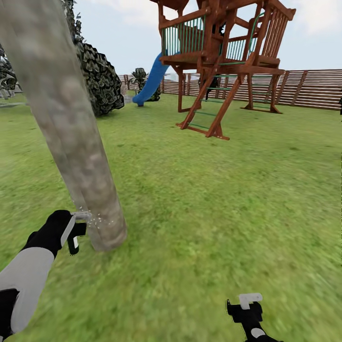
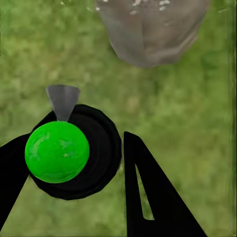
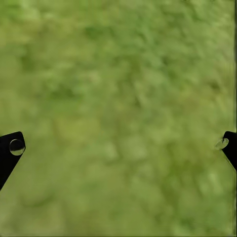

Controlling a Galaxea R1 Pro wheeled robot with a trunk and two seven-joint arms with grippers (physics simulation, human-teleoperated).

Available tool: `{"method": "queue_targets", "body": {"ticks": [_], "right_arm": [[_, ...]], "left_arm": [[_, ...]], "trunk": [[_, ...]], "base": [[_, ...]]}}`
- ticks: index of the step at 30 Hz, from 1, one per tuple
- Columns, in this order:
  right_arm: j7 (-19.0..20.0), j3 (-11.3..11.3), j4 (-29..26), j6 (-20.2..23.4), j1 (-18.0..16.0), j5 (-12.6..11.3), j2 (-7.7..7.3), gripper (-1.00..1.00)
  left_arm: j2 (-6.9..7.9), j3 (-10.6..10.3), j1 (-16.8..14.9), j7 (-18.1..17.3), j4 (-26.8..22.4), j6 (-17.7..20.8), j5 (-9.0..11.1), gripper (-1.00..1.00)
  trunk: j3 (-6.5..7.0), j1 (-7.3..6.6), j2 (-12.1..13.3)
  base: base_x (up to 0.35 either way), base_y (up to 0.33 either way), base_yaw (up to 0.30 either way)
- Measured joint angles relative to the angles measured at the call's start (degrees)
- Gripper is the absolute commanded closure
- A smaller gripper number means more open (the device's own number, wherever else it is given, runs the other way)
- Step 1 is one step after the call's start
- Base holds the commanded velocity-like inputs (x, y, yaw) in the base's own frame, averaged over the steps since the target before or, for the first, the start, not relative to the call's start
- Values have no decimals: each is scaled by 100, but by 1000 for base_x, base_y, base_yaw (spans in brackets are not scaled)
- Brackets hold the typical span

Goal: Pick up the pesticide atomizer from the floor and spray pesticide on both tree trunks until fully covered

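Observation:
A thick, mottled grey-brown tree trunk [image 1: 71, 137] leans up from the lawn at the left of the head view. Its base [image 2: 148, 29] also shows in the left wrist view. My left gripper [image 1: 71, 233] is shut on the pesticide atomizer [image 1: 78, 223], right beside the trunk's foot. The atomizer [image 2: 64, 153] has a black body, a bright green round top and a grey nozzle pointing at the trunk. Pale droplets speckle the air and bark near the nozzle. My right gripper [image 1: 247, 306] hangs open over bare grass, its fingertips [image 3: 12, 148] far apart.
A red-brown wooden play tower [image 1: 223, 61] with a ladder and a blue slide [image 1: 152, 80] stands ahead. Behind it runs a slatted brown fence [image 1: 308, 88]. A dark leafy bush [image 1: 99, 78] sits behind the trunk. Open lawn [image 1: 213, 199] spreads to the right.

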Motion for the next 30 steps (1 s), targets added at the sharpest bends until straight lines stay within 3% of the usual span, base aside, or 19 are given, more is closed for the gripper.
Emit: {"method": "queue_targets", "body": {"ticks": [13,23,30], "right_arm": [[0,0,0,0,0,0,6,-100],[1,0,2,0,-1,0,16,-100],[1,0,0,1,0,0,15,-100]], "left_arm": [[-16,3,0,-1,-240,180,17,100],[-30,12,-7,6,-243,191,18,100],[-76,3,59,21,-232,181,10,100]], "trunk": [[0,0,0],[0,-1,0],[0,-2,0]], "base": [[1,-276,7],[63,-271,251],[214,-209,34]]}}
